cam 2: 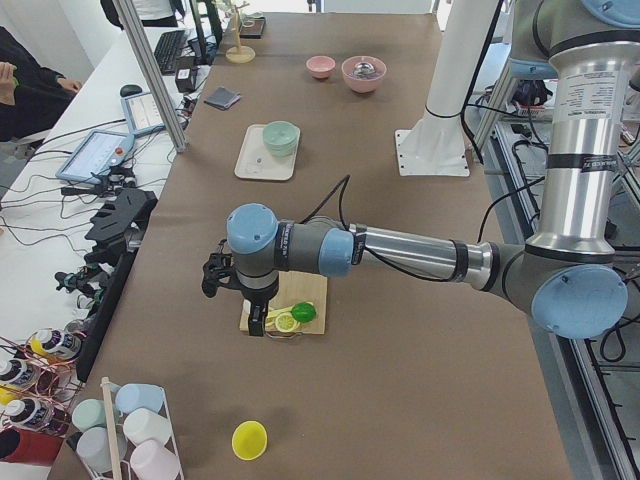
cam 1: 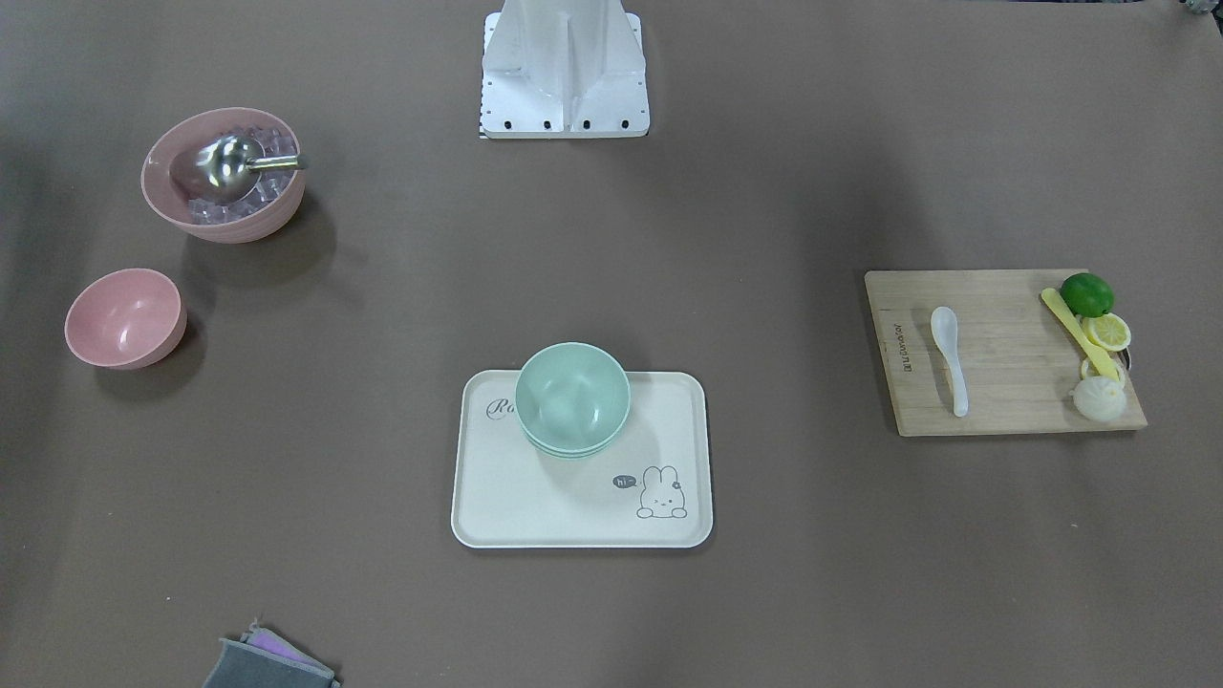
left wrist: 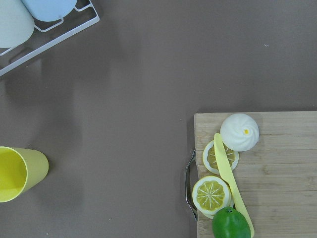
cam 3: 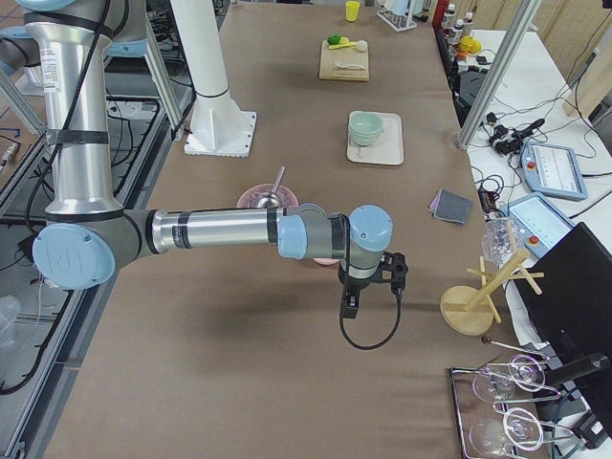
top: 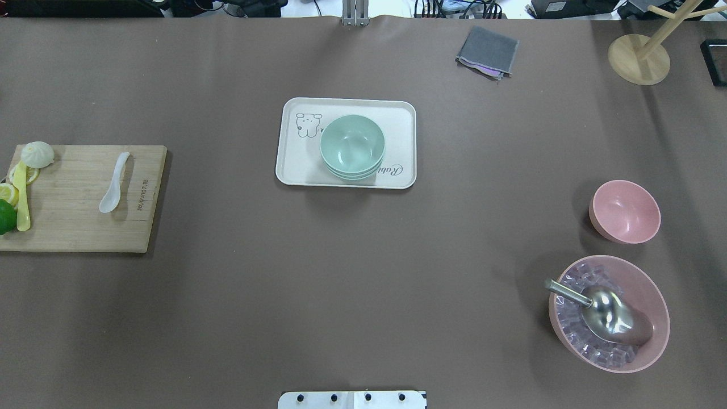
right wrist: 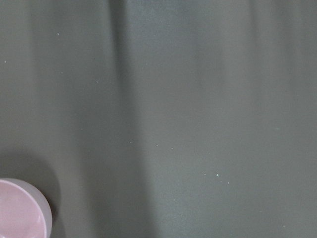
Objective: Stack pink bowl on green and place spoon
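Note:
A small pink bowl (cam 1: 124, 317) stands empty on the brown table, near the robot's right; it also shows in the overhead view (top: 625, 211). Stacked green bowls (cam 1: 573, 397) sit on a cream tray (cam 1: 516, 497) at mid-table. A white spoon (cam 1: 950, 358) lies on a wooden cutting board (cam 1: 1013, 382) on the robot's left. My left gripper (cam 2: 258, 320) hangs over the board's outer end. My right gripper (cam 3: 350, 306) hangs past the pink bowl, whose rim shows in the right wrist view (right wrist: 20, 208). I cannot tell whether either is open or shut.
A large pink bowl (top: 610, 321) holds ice cubes and a metal scoop. A lime (left wrist: 230, 224), lemon slices, a yellow knife and a bun lie on the board's end. A yellow cup (left wrist: 20, 173), a grey cloth (top: 487, 52) and a wooden stand (top: 639, 57) are nearby.

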### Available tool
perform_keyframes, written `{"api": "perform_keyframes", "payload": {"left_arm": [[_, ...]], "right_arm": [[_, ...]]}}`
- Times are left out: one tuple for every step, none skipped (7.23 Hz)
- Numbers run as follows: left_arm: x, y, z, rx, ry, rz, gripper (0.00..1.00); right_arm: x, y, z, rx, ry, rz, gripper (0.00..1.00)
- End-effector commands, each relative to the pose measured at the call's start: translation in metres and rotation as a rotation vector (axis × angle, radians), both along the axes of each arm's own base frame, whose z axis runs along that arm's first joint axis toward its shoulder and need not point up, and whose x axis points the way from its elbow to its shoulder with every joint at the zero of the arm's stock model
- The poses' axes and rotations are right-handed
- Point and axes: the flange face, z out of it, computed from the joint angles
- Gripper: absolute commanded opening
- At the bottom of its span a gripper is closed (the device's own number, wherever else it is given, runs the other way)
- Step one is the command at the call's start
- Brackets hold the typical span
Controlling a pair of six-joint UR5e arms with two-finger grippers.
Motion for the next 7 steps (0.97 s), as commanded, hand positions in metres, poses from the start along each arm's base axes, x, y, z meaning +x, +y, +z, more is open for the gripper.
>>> {"api": "perform_keyframes", "payload": {"left_arm": [[0.0,-0.0017,-0.0038,0.007,0.001,-0.003,0.98],[-0.0001,-0.0011,-0.0038,0.007,0.0,-0.003,0.98],[-0.0001,-0.0011,-0.0023,0.004,0.0,-0.003,0.98],[0.0001,-0.0011,-0.0008,0.0,0.001,-0.004,0.98],[0.0002,-0.0003,0.0,-0.006,0.003,-0.006,0.98],[0.0,-0.0016,0.0008,-0.005,0.002,-0.004,0.98],[0.0,-0.0017,-0.0014,-0.003,0.002,-0.006,0.98]], "right_arm": [[0.0,0.0007,0.0,0.002,0.0,-0.001,1.0],[0.0,0.0008,0.0001,0.001,0.0,-0.001,1.0],[0.0,0.0007,0.0,0.002,0.0,-0.001,1.0],[0.0,0.0008,0.0001,0.001,0.0,-0.001,1.0],[0.0,0.0015,0.0015,-0.002,-0.001,-0.001,1.0],[0.0,0.0014,0.0014,0.0,-0.001,-0.002,1.0],[0.0001,0.0023,0.0031,0.001,0.001,-0.007,1.0]]}}
